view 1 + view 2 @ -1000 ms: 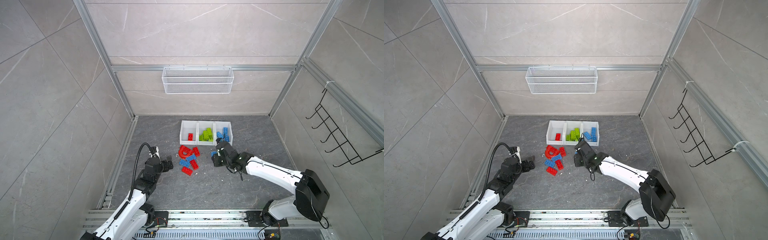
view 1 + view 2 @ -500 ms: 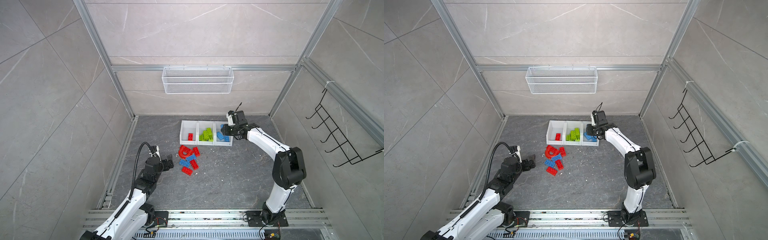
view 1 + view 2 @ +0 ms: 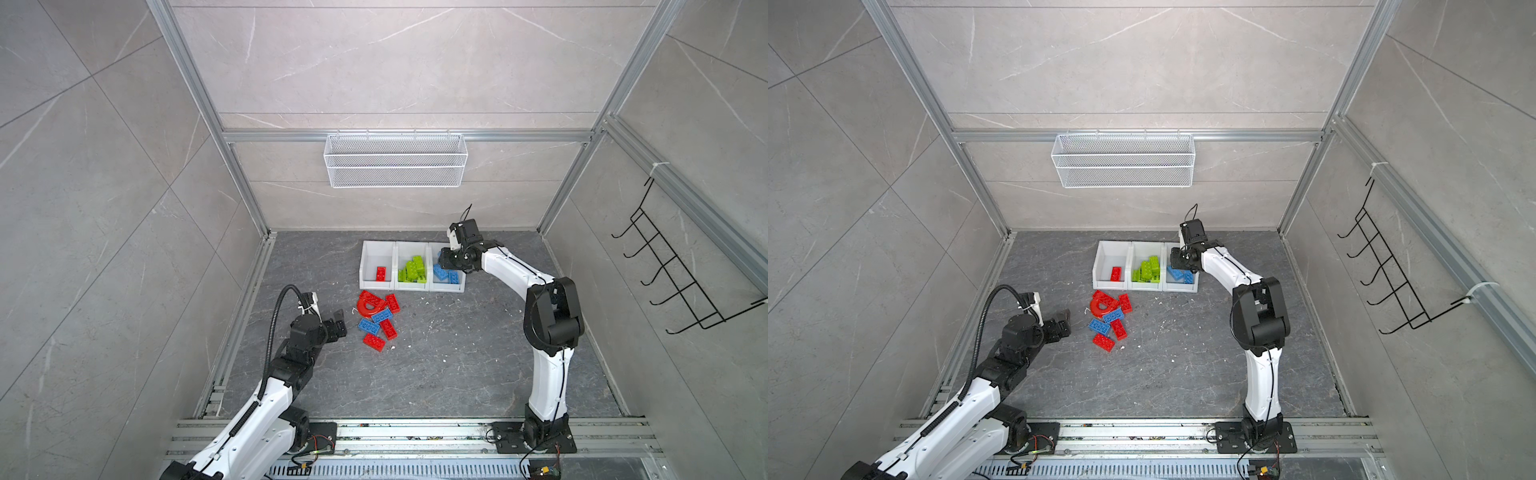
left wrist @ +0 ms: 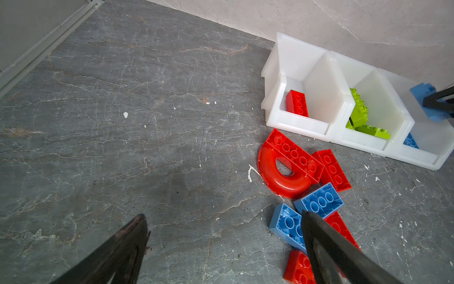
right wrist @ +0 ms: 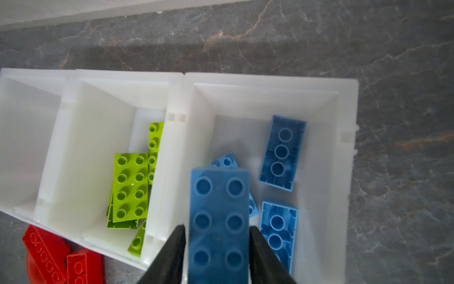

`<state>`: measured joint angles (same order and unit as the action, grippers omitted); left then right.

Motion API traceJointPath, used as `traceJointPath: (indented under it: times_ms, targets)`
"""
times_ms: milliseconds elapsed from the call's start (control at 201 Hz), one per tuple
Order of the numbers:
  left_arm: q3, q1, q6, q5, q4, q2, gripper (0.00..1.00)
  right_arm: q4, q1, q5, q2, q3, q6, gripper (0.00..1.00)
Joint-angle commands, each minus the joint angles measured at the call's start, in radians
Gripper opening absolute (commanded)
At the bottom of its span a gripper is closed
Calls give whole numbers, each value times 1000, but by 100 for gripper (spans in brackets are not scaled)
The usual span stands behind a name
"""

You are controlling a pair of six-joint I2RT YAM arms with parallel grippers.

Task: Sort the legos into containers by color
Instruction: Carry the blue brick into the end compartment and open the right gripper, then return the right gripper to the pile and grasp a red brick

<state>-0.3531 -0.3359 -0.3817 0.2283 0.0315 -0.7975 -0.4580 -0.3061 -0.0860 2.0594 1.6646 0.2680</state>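
Note:
Three joined white containers [image 3: 411,288] stand at the back: one red lego [image 3: 380,273] in the left one, green legos [image 3: 413,270] in the middle, blue legos [image 5: 282,152] in the right. My right gripper [image 5: 217,227] hovers over the right container, open just wider than a blurred blue lego [image 5: 218,196] between its fingers, with a sliver of gap on one side. A loose pile lies in front: a red arch [image 4: 282,177], red bricks [image 3: 388,329] and blue bricks [image 4: 319,200]. My left gripper [image 4: 222,216] is wide open and empty, low beside the pile.
A white wire basket [image 3: 395,166] hangs on the back wall above the containers. A black hook rack [image 3: 665,274] sticks out from the right wall. Aluminium rails [image 3: 415,432] run along the front edge. White flecks dot the grey floor.
My right arm swung from the floor beside the pile up to the right container, carrying the blue lego, and its jaws have parted. The left arm has not moved.

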Motion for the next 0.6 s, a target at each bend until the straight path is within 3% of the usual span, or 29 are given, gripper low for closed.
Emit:
traceJointPath:
  times_ms: [0, 100, 284, 448, 592]
  targets:
    - [-11, 2, -2, 18, 25, 10, 100, -30, 5, 24, -2, 25, -25, 58]
    - [-6, 2, -1, 23, 26, 15, 100, -17, 4, 7, -60, -10, -36, 64]
    - [-4, 2, -7, 21, 31, 9, 100, 87, -29, -36, -287, -220, -48, 66]
    - [-11, 1, -4, 14, 25, 4, 100, 119, -166, 11, -503, -389, -88, 65]
    - [-5, 3, 3, 19, 29, 11, 100, 119, -317, 61, -583, -471, -73, 65]
